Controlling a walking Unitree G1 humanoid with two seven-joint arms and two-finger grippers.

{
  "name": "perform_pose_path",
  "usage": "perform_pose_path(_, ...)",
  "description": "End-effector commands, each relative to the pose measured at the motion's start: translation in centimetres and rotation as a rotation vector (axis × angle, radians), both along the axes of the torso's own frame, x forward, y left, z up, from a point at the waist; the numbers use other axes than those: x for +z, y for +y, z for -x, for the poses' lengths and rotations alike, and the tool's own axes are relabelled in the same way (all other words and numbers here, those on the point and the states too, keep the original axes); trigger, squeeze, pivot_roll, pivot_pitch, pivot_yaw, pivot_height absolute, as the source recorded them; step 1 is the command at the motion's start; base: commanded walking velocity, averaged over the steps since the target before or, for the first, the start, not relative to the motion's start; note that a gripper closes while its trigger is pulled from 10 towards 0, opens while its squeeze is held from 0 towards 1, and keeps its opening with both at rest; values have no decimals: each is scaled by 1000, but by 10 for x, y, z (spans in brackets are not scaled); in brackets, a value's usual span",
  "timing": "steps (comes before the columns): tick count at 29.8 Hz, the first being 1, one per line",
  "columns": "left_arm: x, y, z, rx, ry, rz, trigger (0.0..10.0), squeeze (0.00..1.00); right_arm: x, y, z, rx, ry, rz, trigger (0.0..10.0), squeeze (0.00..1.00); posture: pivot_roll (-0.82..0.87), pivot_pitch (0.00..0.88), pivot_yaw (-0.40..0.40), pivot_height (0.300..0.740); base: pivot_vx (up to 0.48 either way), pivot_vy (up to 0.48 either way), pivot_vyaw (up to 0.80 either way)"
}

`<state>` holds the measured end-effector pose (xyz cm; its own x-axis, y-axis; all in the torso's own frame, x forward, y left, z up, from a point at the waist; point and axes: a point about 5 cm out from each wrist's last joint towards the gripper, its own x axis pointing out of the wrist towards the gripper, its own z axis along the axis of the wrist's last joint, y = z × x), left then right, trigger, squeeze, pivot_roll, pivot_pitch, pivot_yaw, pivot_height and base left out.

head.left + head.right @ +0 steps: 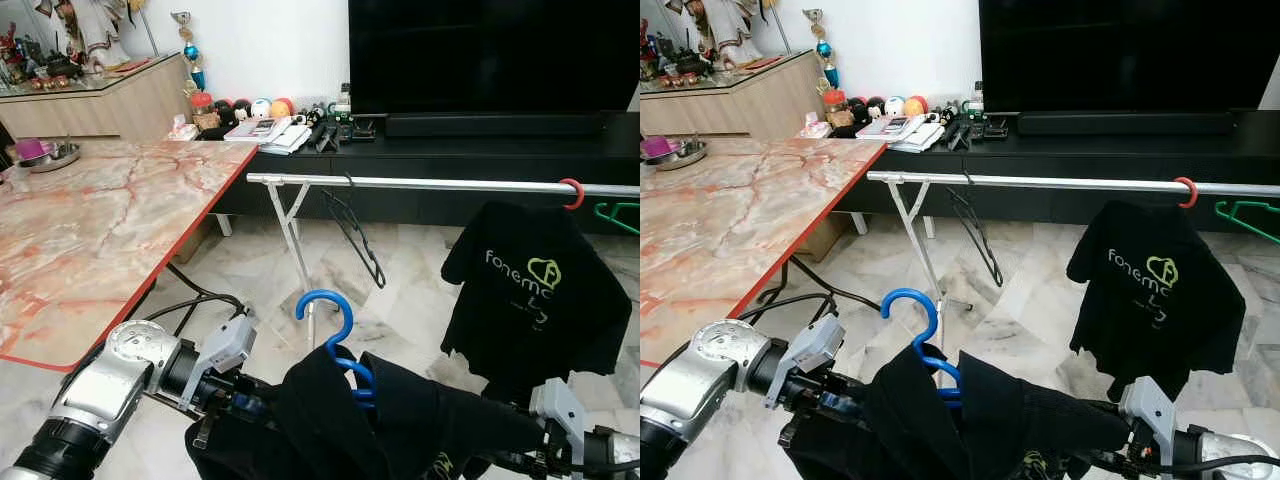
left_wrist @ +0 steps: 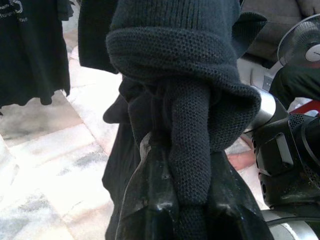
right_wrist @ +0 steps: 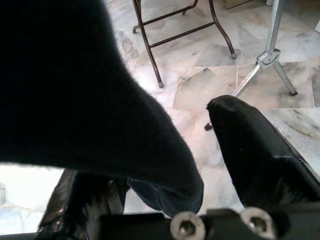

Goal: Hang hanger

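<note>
Left fingers (image 2: 150, 210): two black fingers pressed together on a fold of dark knit cloth, seen close in the left wrist view.
Left gripper (image 1: 215, 400): low on the robot's left, clamped on one end of the garment.
Right fingers (image 3: 260, 145): spread apart, with dark cloth draped between and over them; one finger stands bare, clear of the cloth. Whether they actually pinch anything cannot be told.
Right gripper (image 1: 1110, 462): low on the robot's right, under the other end of the garment.
Garment (image 1: 400, 420): black knit top stretched between the two grippers, sagging in the middle.
Hanger (image 1: 335, 335): blue, threaded inside the garment; its hook stands up out of the neck, pointing toward the rail but well below it.
Rail (image 1: 420, 183): silver bar running across the scene beyond the grippers, on a folding leg.
On the rail: an empty black hanger (image 1: 355, 235) near the left end, a black T-shirt (image 1: 540, 290) on a red hook (image 1: 571, 193) to the right, a green hanger (image 1: 617, 213) at the far right.
Table (image 1: 90, 230): marble top with a red edge, on the robot's left, beside the rail's end.
Free gap: the stretch of rail between the black hanger and the T-shirt looks the likeliest place for the hook.
Risk, slipping: the grip is on cloth, not on the hanger, so the hanger may tilt or slide out during lifting.
Risk, right side: if the spread fingers merely support the cloth, that end could drop.
Risk, snagging: the hook could catch the black hanger or the T-shirt if raised off-centre.
</note>
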<state>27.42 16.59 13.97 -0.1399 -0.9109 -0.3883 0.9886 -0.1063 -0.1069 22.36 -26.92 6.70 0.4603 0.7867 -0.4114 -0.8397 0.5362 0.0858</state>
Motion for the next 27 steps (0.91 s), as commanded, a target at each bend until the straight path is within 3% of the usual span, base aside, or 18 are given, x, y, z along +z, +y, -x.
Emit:
perform_pose_path(1, 10, -2, -2, -10, -28, 27, 0, 0, 1, 3, -2, 10, -2, -11, 0, 0, 6, 0, 91, 740, 0, 0, 0)
perform_pose_path(27, 7, 1, -3, 24, -20, 23, 0, 0, 2, 3, -10, -7, -20, 13, 0, 0, 12, 0, 82, 740, 0, 0, 0)
